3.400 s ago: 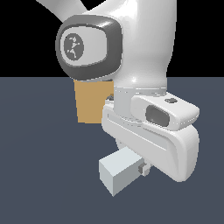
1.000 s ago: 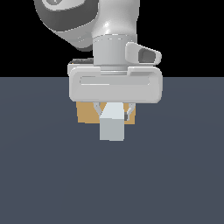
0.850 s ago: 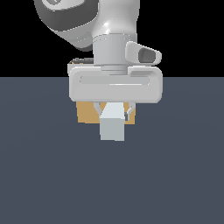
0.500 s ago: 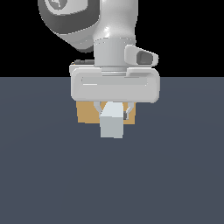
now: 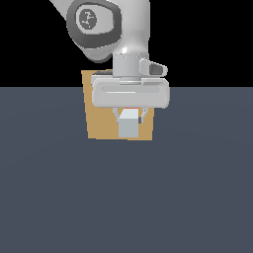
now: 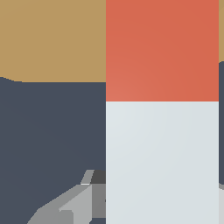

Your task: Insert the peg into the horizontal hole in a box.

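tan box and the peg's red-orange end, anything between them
Nothing shows between them. In the wrist view the grey-white square peg points its red-orange end straight at the tan box.

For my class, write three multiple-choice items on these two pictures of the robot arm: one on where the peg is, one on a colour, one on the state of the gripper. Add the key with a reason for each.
1. Where is the peg?
A. Lying on the floor beside the box
B. Held in the gripper in front of the box
C. Standing on top of the box

2. What colour is the peg end pointing toward the box?
A. Red-orange
B. Blue
C. Green

3. What state is the gripper in?
A. Wide open, holding nothing
B. Out of sight
C. Shut on the peg

Key: 1 B, the exterior view shows the peg off the floor between the fingers, with the box's tan face behind it. 2 A, the wrist view shows the peg's far end red-orange against the box. 3 C, the fingers sit against both sides of the peg.
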You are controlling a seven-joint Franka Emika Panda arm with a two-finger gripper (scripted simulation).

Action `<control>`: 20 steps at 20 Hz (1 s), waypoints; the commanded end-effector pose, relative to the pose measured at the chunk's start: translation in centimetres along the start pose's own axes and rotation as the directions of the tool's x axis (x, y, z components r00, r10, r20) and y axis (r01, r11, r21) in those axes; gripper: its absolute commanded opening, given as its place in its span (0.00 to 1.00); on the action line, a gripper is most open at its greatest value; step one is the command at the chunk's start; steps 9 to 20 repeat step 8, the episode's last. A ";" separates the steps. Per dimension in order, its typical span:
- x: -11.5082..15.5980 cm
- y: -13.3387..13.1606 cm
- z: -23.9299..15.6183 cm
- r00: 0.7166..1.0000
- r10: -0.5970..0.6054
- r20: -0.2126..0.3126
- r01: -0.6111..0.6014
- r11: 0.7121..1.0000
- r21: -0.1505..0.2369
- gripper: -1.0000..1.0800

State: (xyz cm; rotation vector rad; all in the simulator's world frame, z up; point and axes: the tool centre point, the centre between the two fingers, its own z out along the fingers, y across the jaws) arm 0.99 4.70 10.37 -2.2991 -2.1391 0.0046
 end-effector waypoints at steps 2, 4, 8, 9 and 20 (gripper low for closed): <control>2.4 0.2 -0.3 1.000 0.001 -0.001 -0.001 1.000 -0.006 0.00; 3.2 0.2 -0.4 1.000 0.001 -0.001 -0.001 1.000 -0.007 0.00; 3.9 0.3 -0.3 1.000 0.001 -0.001 -0.001 1.000 -0.007 0.00; 3.9 0.3 -0.3 1.000 0.001 -0.001 -0.001 1.000 -0.007 0.00; 3.9 0.3 -0.3 1.000 0.001 -0.001 -0.001 1.000 -0.007 0.00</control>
